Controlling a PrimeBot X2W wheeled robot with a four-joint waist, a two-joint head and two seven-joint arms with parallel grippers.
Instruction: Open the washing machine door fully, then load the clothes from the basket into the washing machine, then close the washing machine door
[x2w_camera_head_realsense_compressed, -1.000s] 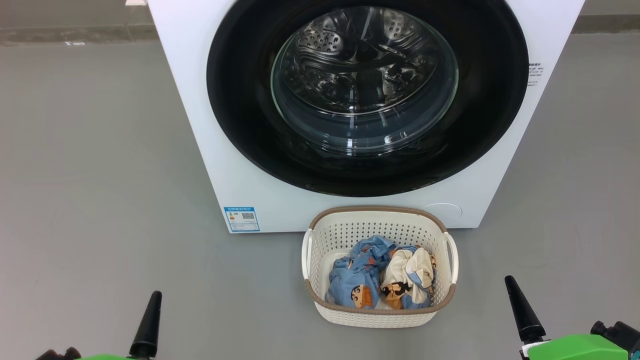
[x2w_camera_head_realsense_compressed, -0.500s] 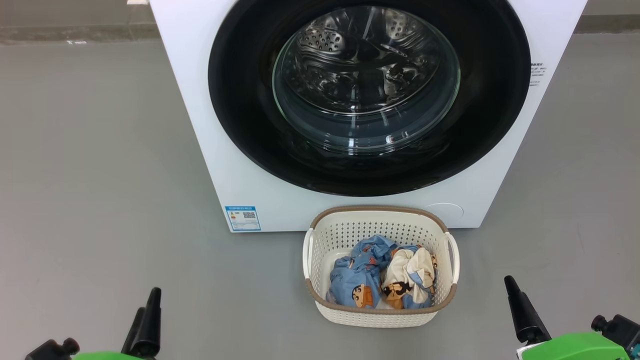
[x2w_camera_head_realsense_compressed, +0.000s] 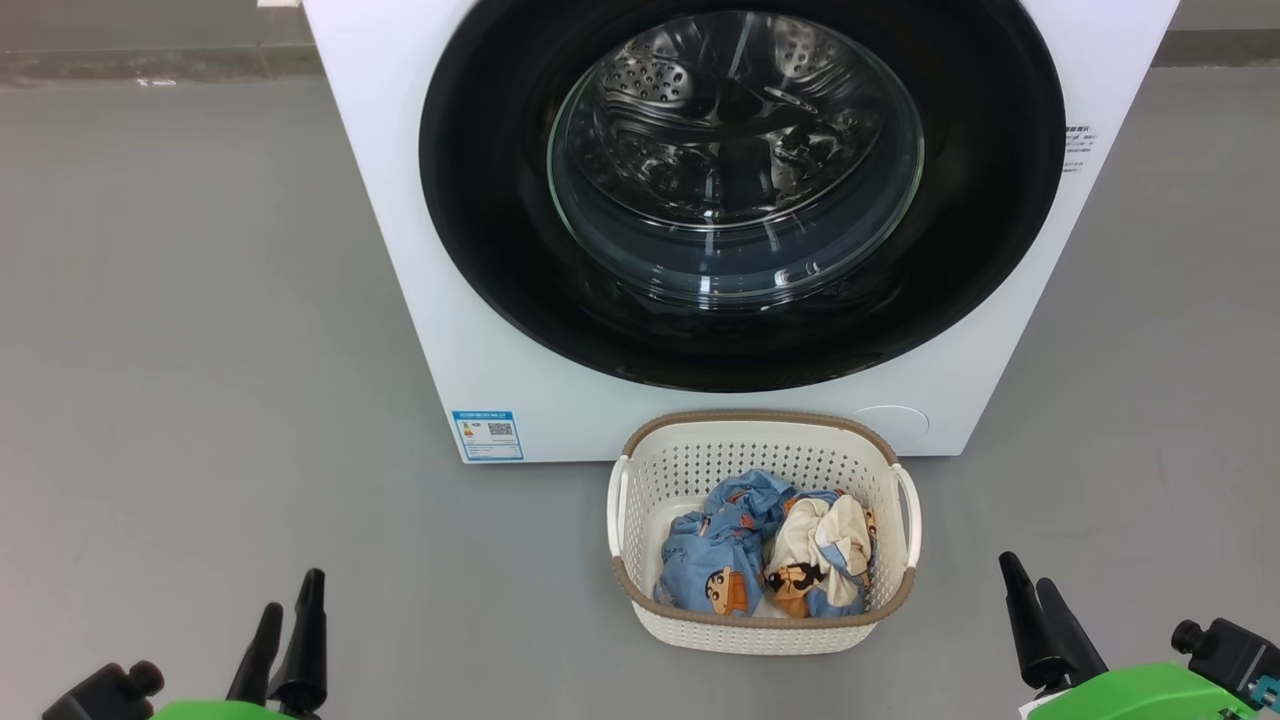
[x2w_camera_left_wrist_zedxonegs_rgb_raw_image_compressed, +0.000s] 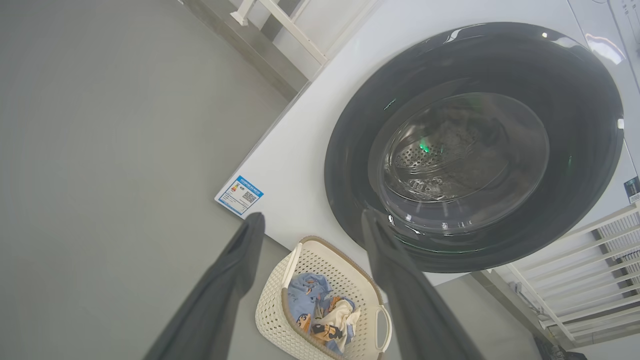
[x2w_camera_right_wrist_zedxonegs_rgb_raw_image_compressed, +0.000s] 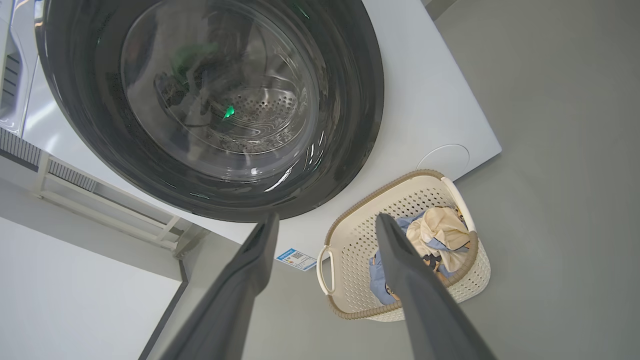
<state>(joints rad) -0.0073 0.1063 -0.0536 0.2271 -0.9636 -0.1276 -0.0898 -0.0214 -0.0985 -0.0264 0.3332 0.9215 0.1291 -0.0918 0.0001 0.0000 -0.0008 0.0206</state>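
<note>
The white washing machine (x2w_camera_head_realsense_compressed: 400, 200) stands ahead with its glossy black round door (x2w_camera_head_realsense_compressed: 480, 230) shut, the steel drum showing through the clear glass bowl. On the floor in front sits the cream basket (x2w_camera_head_realsense_compressed: 765, 635) with a brown rim. It holds the clothes: a light blue garment (x2w_camera_head_realsense_compressed: 715, 555) and a cream one (x2w_camera_head_realsense_compressed: 825, 535). My left gripper (x2w_camera_head_realsense_compressed: 292, 590) is open at the lower left, well left of the basket. My right gripper (x2w_camera_head_realsense_compressed: 1025, 570) is open at the lower right, right of the basket. Both hold nothing. The wrist views show the door (x2w_camera_left_wrist_zedxonegs_rgb_raw_image_compressed: 350, 150) (x2w_camera_right_wrist_zedxonegs_rgb_raw_image_compressed: 350, 100) and basket (x2w_camera_left_wrist_zedxonegs_rgb_raw_image_compressed: 272, 310) (x2w_camera_right_wrist_zedxonegs_rgb_raw_image_compressed: 350, 240) beyond open fingers.
Grey floor (x2w_camera_head_realsense_compressed: 200, 350) spreads to both sides of the machine. A small blue label (x2w_camera_head_realsense_compressed: 487, 435) sits at the machine's lower left corner. A white slatted rack (x2w_camera_left_wrist_zedxonegs_rgb_raw_image_compressed: 590, 280) stands beside the machine, and a pale wall (x2w_camera_right_wrist_zedxonegs_rgb_raw_image_compressed: 75, 300) lies on its other side.
Both grippers have turned a little, so the second finger of each now shows in the head view. The whole picture has shifted slightly, so the camera moved; machine and basket stay put.
</note>
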